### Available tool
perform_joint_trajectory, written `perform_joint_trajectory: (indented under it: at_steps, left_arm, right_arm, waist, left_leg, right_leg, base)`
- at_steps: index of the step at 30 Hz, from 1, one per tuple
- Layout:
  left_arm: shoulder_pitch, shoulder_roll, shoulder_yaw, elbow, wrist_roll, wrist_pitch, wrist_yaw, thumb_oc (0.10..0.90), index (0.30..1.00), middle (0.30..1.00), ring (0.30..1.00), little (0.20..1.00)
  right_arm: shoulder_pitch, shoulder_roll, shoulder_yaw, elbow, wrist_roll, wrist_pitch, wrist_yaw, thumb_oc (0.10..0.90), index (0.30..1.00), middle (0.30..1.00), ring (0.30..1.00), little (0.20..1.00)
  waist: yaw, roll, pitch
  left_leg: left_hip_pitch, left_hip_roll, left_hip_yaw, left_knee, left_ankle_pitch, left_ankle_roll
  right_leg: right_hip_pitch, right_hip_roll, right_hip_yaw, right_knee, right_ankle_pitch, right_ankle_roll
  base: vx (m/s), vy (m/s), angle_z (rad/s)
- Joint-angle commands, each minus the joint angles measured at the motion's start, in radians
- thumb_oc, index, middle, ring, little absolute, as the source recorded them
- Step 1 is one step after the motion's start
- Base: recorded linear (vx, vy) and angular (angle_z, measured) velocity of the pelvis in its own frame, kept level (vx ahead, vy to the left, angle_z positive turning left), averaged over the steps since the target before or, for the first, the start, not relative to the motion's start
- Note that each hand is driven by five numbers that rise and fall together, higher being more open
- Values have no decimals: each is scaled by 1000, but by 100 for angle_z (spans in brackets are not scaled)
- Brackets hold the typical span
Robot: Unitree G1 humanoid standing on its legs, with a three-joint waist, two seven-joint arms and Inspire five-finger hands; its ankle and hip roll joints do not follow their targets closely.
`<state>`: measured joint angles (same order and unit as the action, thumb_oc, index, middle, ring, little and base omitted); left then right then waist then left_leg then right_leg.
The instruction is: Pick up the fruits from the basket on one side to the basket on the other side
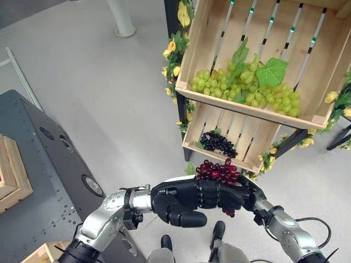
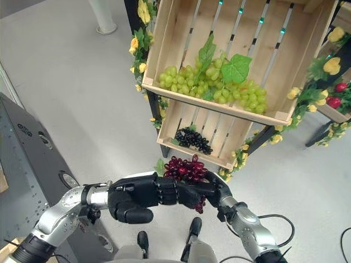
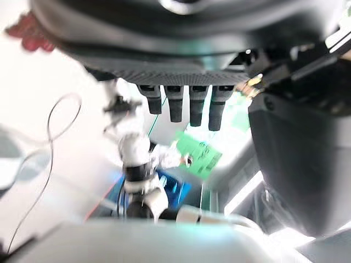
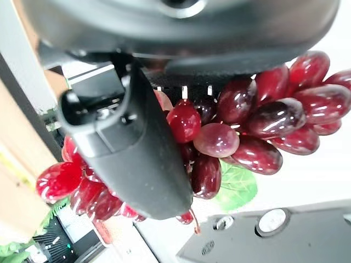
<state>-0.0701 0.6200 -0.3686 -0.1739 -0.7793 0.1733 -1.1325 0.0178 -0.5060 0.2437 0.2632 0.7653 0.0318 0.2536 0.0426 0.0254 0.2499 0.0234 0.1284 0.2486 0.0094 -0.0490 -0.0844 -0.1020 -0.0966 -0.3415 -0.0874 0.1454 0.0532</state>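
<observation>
Seen from the robot's head, both dark hands overlap low in the middle of the scene, just in front of a slanted wooden crate stand. A bunch of red grapes (image 1: 218, 172) sits in the right hand. The right hand (image 1: 241, 194) has its thumb and fingers curled around the bunch; its wrist view shows the thumb pressed across glossy red grapes (image 4: 230, 131) with a green leaf beneath. The left hand (image 1: 178, 201) comes in from the left with its fingers spread open, overlapping the right hand in view but not touching it. The left wrist view shows those fingers (image 3: 174, 103) hanging short and open, with nothing visibly between them, so the left hand holds nothing.

The bunch lies in the right hand, its long axis running roughly crosswise, with a few grapes dangling below. The right hand bears it; the left is empty.

Behind, the upper crate (image 1: 204, 33) holds green grapes (image 1: 247, 90) with leaves, and the lower crate (image 1: 249, 137) holds a small bunch of dark grapes (image 1: 218, 143). Yellow flowers (image 1: 174, 52) trim the stand. A wooden box (image 1: 12, 174) rests on a grey surface at far left.

No readable writing or labels appear on any object.
</observation>
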Motion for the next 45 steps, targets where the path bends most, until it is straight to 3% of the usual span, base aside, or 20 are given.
perform_joint_trajectory:
  at_steps: [1, 7, 8, 11, 16, 22, 23, 32, 35, 37, 42, 45]
  left_arm:
    - [-124, 46, -83, -62, 1, 40, -64, 800, 900, 900, 900, 900]
    - [-147, 173, -142, 10, 235, -12, 93, 800, 900, 900, 900, 900]
    - [-156, 193, -144, 34, 272, -27, 165, 800, 900, 900, 900, 900]
    - [-152, 176, -99, 106, 332, -72, 284, 800, 900, 900, 900, 900]
    - [-195, 157, -100, 162, 472, -179, 386, 800, 900, 900, 900, 900]
    - [-280, 142, -134, 167, 501, -183, 446, 800, 900, 900, 900, 900]
    - [-298, 144, -146, 169, 506, -184, 461, 800, 900, 900, 900, 900]
    - [-365, 202, -198, 149, 476, -194, 480, 800, 900, 900, 900, 900]
    - [-375, 203, -221, 145, 465, -196, 485, 800, 900, 900, 900, 900]
    - [-386, 214, -248, 147, 458, -205, 490, 800, 900, 900, 900, 900]
    - [-388, 234, -280, 144, 442, -239, 534, 800, 900, 900, 900, 900]
    - [-388, 242, -281, 138, 399, -256, 537, 800, 900, 900, 900, 900]
  right_arm:
    - [-169, -25, -60, -92, 133, -209, -25, 400, 300, 300, 300, 300]
    - [-255, -60, -84, -89, 158, -300, -66, 400, 300, 300, 300, 300]
    - [-282, -64, -97, -103, 156, -323, -86, 400, 300, 300, 300, 300]
    - [-336, -51, -136, -138, 166, -374, -98, 400, 300, 300, 300, 300]
    - [-447, -50, -178, -140, 145, -444, -142, 400, 300, 300, 300, 300]
    - [-568, -101, -198, -50, 14, -472, -274, 400, 300, 300, 300, 300]
    - [-604, -129, -196, -3, -85, -469, -338, 400, 300, 300, 300, 300]
    - [-781, -285, -118, 213, -195, -412, -528, 400, 300, 300, 300, 300]
    - [-852, -322, -80, 288, -250, -404, -588, 400, 300, 300, 300, 300]
    - [-937, -364, -29, 336, -336, -355, -645, 400, 300, 300, 300, 300]
    - [-1036, -407, 47, 390, -378, -290, -688, 400, 300, 300, 300, 300]
    - [-1069, -426, 75, 419, -374, -284, -711, 400, 300, 300, 300, 300]
  waist:
    - [-5, -15, 5]
    - [1, 1, 49]
    - [4, 3, 69]
    - [18, 11, 108]
    - [35, 16, 163]
    - [51, 2, 210]
    - [56, -5, 218]
    - [91, -37, 247]
    - [99, -37, 254]
    - [106, -36, 257]
    - [112, -30, 267]
    - [114, -23, 270]
  left_leg:
    - [-139, -32, -37, -30, 103, 1]
    - [-180, -38, -41, -16, 102, 8]
    - [-197, -39, -45, -2, 100, 7]
    - [-253, -32, -51, 42, 95, 5]
    - [-349, -25, -80, 131, 83, -3]
    - [-430, -12, -86, 241, 53, -8]
    - [-440, -9, -89, 258, 49, -9]
    - [-452, -6, -95, 265, 48, -5]
    - [-455, -6, -95, 271, 44, -3]
    - [-462, -11, -95, 279, 39, 1]
    - [-460, -13, -99, 295, 13, -3]
    - [-457, -16, -95, 286, 11, 3]
  right_leg:
    - [70, -105, 24, 135, -162, 102]
    - [50, -107, 28, 133, -161, 110]
    - [43, -109, 28, 139, -163, 111]
    - [22, -113, 21, 155, -170, 105]
    - [-23, -119, 10, 197, -180, 95]
    - [-53, -116, -6, 247, -201, 81]
    - [-52, -111, -9, 251, -201, 79]
    - [-29, -84, -40, 224, -190, 76]
    - [-30, -82, -50, 226, -192, 75]
    - [-38, -82, -52, 231, -193, 75]
    - [-48, -85, -41, 252, -209, 82]
    - [-60, -88, -45, 255, -208, 85]
  base:
    - [-42, 52, 2]
    - [-43, 25, 3]
    - [-71, 1, 15]
    - [-87, -14, 29]
    - [-86, -22, 11]
    - [-48, -35, 6]
    - [-2, -81, -2]
    - [-2, -69, 5]
    - [2, -20, -1]
    - [26, -11, 0]
    - [23, -1, -1]
    - [0, 0, 0]
